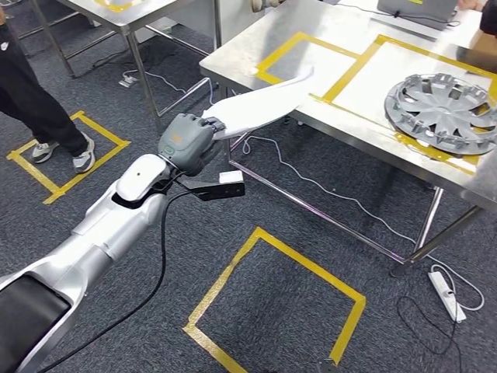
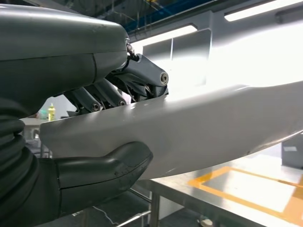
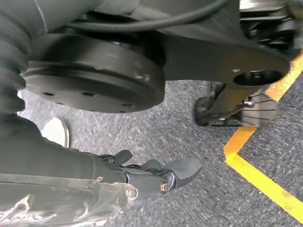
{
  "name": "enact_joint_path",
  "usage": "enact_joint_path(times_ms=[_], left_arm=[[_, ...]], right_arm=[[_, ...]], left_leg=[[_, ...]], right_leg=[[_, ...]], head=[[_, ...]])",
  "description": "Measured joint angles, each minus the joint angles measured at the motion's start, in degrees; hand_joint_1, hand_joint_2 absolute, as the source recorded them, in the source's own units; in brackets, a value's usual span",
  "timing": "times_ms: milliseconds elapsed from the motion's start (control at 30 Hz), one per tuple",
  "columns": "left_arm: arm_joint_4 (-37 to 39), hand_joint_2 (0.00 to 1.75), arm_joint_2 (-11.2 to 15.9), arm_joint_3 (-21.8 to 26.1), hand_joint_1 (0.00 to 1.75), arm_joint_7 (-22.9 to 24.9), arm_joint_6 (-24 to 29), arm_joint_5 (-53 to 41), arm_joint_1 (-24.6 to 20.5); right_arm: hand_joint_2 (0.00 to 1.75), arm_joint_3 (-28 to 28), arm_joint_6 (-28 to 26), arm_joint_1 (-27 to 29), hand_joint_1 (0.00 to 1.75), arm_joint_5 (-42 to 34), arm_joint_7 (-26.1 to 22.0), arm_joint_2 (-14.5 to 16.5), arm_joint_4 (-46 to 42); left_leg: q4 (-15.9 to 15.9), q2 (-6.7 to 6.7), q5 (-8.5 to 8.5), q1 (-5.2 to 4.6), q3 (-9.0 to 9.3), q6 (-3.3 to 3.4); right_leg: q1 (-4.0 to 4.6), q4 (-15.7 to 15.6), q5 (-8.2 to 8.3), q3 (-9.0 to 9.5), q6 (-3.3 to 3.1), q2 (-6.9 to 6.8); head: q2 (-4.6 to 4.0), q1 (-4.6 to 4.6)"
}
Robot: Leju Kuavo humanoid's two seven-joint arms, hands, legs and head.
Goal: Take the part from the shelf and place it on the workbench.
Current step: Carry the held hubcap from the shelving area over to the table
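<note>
The left robot hand (image 1: pixel 189 142) grips one end of the long white part (image 1: pixel 264 103), thumb under and fingers (image 2: pixel 107 92) over, its far tip reaching over the table (image 1: pixel 246 54) near edge. The right robot hand (image 3: pixel 143 177) hangs above the carpet, fingers loosely extended, holding nothing.

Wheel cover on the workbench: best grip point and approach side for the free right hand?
Probably the outer rim of the wheel cover, from the workbench front edge. It lies flat, its rim near or just over that edge, so fingers could likely slip under with the thumb on top. The left hand holds the white part; the right hand hangs empty.
</note>
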Motion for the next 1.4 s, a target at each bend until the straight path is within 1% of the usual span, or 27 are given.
enact_joint_path(times_ms=[33, 67, 133, 167, 233, 267, 333, 400, 467, 533, 567, 633, 700, 767, 833, 867, 900, 967, 1000, 1067, 1100, 1133, 1200, 1233, 1267, 1333, 1400], left_arm=[[0.01, 1.75, 0.05, -0.01, 1.75, 0.0, -0.09, 0.0, 0.02], [0.01, 1.75, 0.07, -0.01, 1.75, 0.0, -0.17, 0.0, 0.02], [0.01, 1.75, 0.01, -0.01, 1.75, -0.01, -0.33, 0.02, -0.04], [0.01, 1.75, -0.01, -0.01, 1.75, -0.02, -0.37, 0.03, -0.13], [0.02, 1.75, 0.03, 0.0, 1.75, -0.04, -0.43, 0.09, -0.38], [0.02, 1.75, 0.04, 0.0, 1.75, -0.06, -0.45, 0.12, -0.47], [0.01, 1.75, -0.12, 0.0, 1.75, -0.09, -0.49, 0.15, -0.58], [0.0, 1.75, -0.26, 0.02, 1.75, -0.11, -0.49, 0.19, -0.76], [0.01, 1.75, -0.15, 0.01, 1.75, -0.12, -0.5, 0.24, -0.81], [0.04, 1.75, 0.03, -0.03, 1.75, -0.13, -0.52, 0.26, -0.48], [0.05, 1.75, 0.08, -0.04, 1.75, -0.13, -0.53, 0.26, -0.32], [0.05, 1.75, 0.15, -0.03, 1.75, -0.13, -0.54, 0.29, -0.31], [0.04, 1.75, 0.21, -0.02, 1.75, -0.13, -0.54, 0.36, -0.6], [0.04, 1.75, 0.17, -0.04, 1.75, -0.15, -0.55, 0.42, -0.78], [0.04, 1.75, -0.03, -0.07, 1.75, -0.17, -0.57, 0.44, -0.8], [0.04, 1.75, -0.16, -0.06, 1.75, -0.17, -0.58, 0.44, -0.83], [0.04, 1.75, -0.28, -0.05, 1.75, -0.17, -0.58, 0.45, -0.89], [0.04, 1.75, -0.32, -0.03, 1.75, -0.17, -0.6, 0.46, -0.88], [0.04, 1.75, -0.23, -0.03, 1.75, -0.17, -0.6, 0.46, -0.78], [0.04, 1.75, -0.1, -0.04, 1.75, -0.17, -0.61, 0.46, -0.56], [0.04, 1.75, -0.1, -0.05, 1.75, -0.17, -0.61, 0.46, -0.52], [0.04, 1.75, -0.11, -0.06, 1.75, -0.17, -0.61, 0.46, -0.52], [0.04, 1.75, -0.09, -0.03, 1.75, -0.17, -0.61, 0.46, -0.64], [0.04, 1.75, -0.04, -0.02, 1.75, -0.15, -0.61, 0.46, -0.72], [0.03, 1.75, -0.02, -0.01, 1.75, -0.11, -0.61, 0.46, -0.79], [0.02, 1.75, -0.07, -0.02, 1.75, -0.05, -0.6, 0.43, -0.83], [-0.05, 1.75, -0.17, -0.02, 1.75, -0.01, -0.6, 0.25, -0.84]], right_arm=[[1.75, 0.0, 0.01, -0.06, 0.0, 0.0, -0.04, 0.0, 0.0], [1.75, 0.0, 0.02, -0.11, 0.0, 0.01, -0.07, 0.0, 0.0], [1.75, -0.01, -0.01, -0.17, 0.0, 0.09, -0.07, 0.0, 0.0], [1.75, -0.01, -0.04, -0.22, 0.0, 0.14, -0.05, 0.0, 0.0], [1.75, -0.02, -0.07, -0.42, 0.0, 0.22, -0.04, 0.0, 0.0], [1.75, -0.02, -0.07, -0.51, 0.0, 0.23, -0.03, 0.0, 0.0], [1.75, -0.02, -0.08, -0.48, 0.0, 0.25, 0.02, 0.0, 0.0], [1.75, -0.04, -0.14, -0.45, 0.0, 0.28, 0.06, 0.0, -0.01], [1.75, -0.06, -0.16, -0.6, 0.0, 0.3, 0.07, 0.01, -0.01], [1.75, -0.07, -0.09, -0.62, 0.0, 0.27, 0.07, 0.02, 0.0], [1.75, -0.07, -0.06, -0.53, 0.0, 0.25, 0.07, 0.02, 0.0], [1.75, -0.08, -0.05, -0.39, 0.0, 0.23, 0.07, 0.02, 0.0], [1.75, -0.09, -0.05, -0.4, 0.0, 0.24, 0.05, 0.02, 0.0], [1.75, -0.08, -0.05, -0.45, 0.0, 0.26, 0.03, 0.01, 0.0], [1.75, -0.08, -0.05, -0.27, 0.0, 0.27, 0.02, 0.0, -0.01], [1.75, -0.09, -0.05, -0.12, 0.0, 0.27, 0.02, 0.0, -0.01], [1.75, -0.09, -0.04, -0.02, 0.0, 0.28, 0.02, 0.01, -0.01], [1.75, -0.09, -0.04, -0.1, 0.0, 0.28, 0.02, 0.02, 0.0], [1.75, -0.09, -0.04, -0.21, 0.0, 0.27, 0.02, 0.02, 0.0], [1.75, -0.09, -0.04, -0.32, 0.0, 0.25, -0.02, 0.01, 0.0], [1.75, -0.09, -0.08, -0.32, 0.0, 0.25, -0.03, 0.01, 0.0], [1.75, -0.09, -0.13, -0.31, 0.0, 0.27, -0.05, 0.0, 0.0], [1.75, -0.08, -0.38, -0.34, 0.0, 0.46, -0.2, 0.01, 0.0], [1.75, -0.07, -0.52, -0.36, 0.0, 0.62, -0.31, 0.01, 0.0], [1.75, -0.05, -0.7, -0.35, 0.0, 0.78, -0.42, 0.02, 0.0], [1.75, -0.01, -0.92, -0.24, 0.0, 1.07, -0.49, 0.02, 0.0], [1.75, 0.02, -1.08, -0.15, 0.0, 1.31, -0.47, 0.01, 0.0]], left_leg=[[0.01, 0.78, -0.06, -0.05, 0.02, 0.04], [0.02, 1.54, -0.14, -0.08, 0.08, 0.04], [0.03, 2.93, -0.38, -0.1, 0.36, -0.15], [0.05, 3.53, -0.55, -0.24, 0.53, -0.36], [0.13, 4.73, -0.84, -0.64, 0.78, -0.85], [0.08, 5.38, -0.93, -0.83, 0.89, -1.09], [-0.04, 6.43, -1.21, -0.8, 1.23, -1.68], [1.81, 4.49, -2.69, -0.55, 0.59, -2.36], [7.93, 1.28, -5.76, -0.38, -2.43, -2.77], [14.3, 0.26, -7.71, -0.35, -5.99, -2.94], [15.22, 0.15, -7.24, -0.32, -6.77, -2.98], [11.19, -0.4, -3.76, -0.13, -5.3, -2.96], [4.15, -2.99, -0.59, 0.43, -1.99, -2.97], [0.61, -4.79, 0.07, 0.74, -0.33, -2.72], [0.19, -3.79, 0.1, 0.68, -0.18, -2.03], [0.11, -3.12, 0.17, 0.7, -0.13, -1.61], [0.01, -2.43, 0.28, 0.76, -0.1, -1.21], [-0.06, -1.15, 0.29, 0.63, -0.03, -0.69], [-0.05, -0.45, 0.24, 0.5, -0.02, -0.57], [-0.03, 0.98, 0.13, 0.33, 0.01, -0.5], [-0.03, 1.67, 0.05, 0.3, 0.07, -0.52], [-0.02, 2.31, -0.05, 0.28, 0.17, -0.61], [0.03, 3.29, -0.37, 0.11, 0.43, -1.06], [0.08, 3.62, -0.5, -0.04, 0.52, -1.32], [0.05, 3.9, -0.58, -0.21, 0.63, -1.62], [-0.21, 4.44, -0.55, -0.34, 0.88, -2.1], [0.31, 3.63, -1.24, -0.17, 0.88, -2.76]], right_leg=[[-0.01, 2.13, -0.57, -0.94, 0.05, -0.31], [0.0, 2.33, -0.18, -0.89, 0.06, -0.51], [0.07, -3.35, 2.99, 2.44, -0.12, -1.72], [0.38, -7.14, 4.3, 4.6, -0.24, -3.32], [0.86, -11.87, 5.51, 7.13, -0.86, -5.45], [1.09, -12.43, 5.37, 7.31, -1.17, -5.55], [0.94, -12.68, 5.61, 7.22, -1.9, -3.84], [0.57, -13.02, 5.92, 7.38, -2.61, -2.29], [0.25, -13.17, 6.09, 7.46, -3.04, -0.81], [0.08, -13.17, 6.14, 7.44, -3.16, 0.95], [-0.01, -13.16, 6.18, 7.44, -3.13, 1.89], [-0.27, -13.14, 6.31, 7.44, -2.86, 3.79], [-0.41, -12.92, 6.35, 7.17, -2.25, 5.43], [-0.48, -12.82, 6.46, 6.69, -1.44, 6.75], [-0.68, -13.08, 6.73, 6.25, -0.67, 7.8], [-0.58, -12.8, 6.52, 5.95, -0.37, 7.13], [-0.45, -11.58, 5.75, 5.28, -0.11, 5.68], [-0.17, -5.89, 2.67, 2.64, 0.24, 1.69], [-0.21, -2.12, 0.96, 0.86, 0.35, 0.48], [-0.26, 2.54, -0.5, -1.29, 0.43, -0.43], [-0.25, 1.92, 0.25, -0.85, 0.39, -0.65], [-0.23, -0.49, 1.69, 0.53, 0.31, -0.95], [-0.06, -7.98, 4.68, 4.82, 0.03, -2.38], [0.03, -10.56, 5.38, 6.3, -0.22, -2.92], [0.13, -12.08, 5.58, 7.16, -0.52, -3.18], [0.25, -12.35, 5.4, 7.22, -1.18, -2.64], [0.05, -12.59, 5.43, 7.41, -1.86, -2.04]], head=[[0.0, 0.01], [0.0, 0.01], [0.0, 0.03], [0.0, 0.05], [0.0, -0.06], [0.0, -0.13], [0.0, -0.24], [0.0, -0.37], [0.0, -0.64], [0.0, -0.78], [0.01, -0.77], [0.01, -0.79], [0.0, -0.91], [0.0, -1.05], [0.0, -1.19], [0.0, -1.1], [0.0, -0.81], [0.0, -0.29], [0.0, -0.17], [0.0, -0.18], [0.0, -0.18], [0.0, -0.17], [0.0, -0.16], [0.0, -0.2], [0.0, -0.26], [0.0, -0.36], [0.0, -0.39]])
